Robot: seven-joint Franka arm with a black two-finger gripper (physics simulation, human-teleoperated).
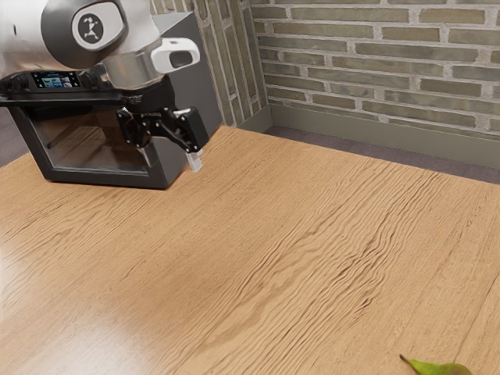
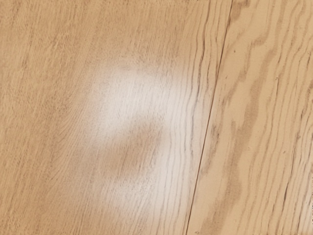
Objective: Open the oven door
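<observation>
Oven [image 1: 186,82]: located on the wooden table [image 1: 258,250], toward the exterior view's upper left. Its housing was dark gray and box-shaped. The oven door [image 1: 56,173] stood upright and shut, a dark frame around a rectangular glass window [image 1: 86,144] with brownish reflections. Above the door, a small lit display [image 1: 56,81] showed blue. My arm hid part of the upper front. My claw [image 1: 172,159] was wide open, fingertips well apart, holding nothing. My wrist view registered wood grain, pale glare and a thin dark seam.
</observation>
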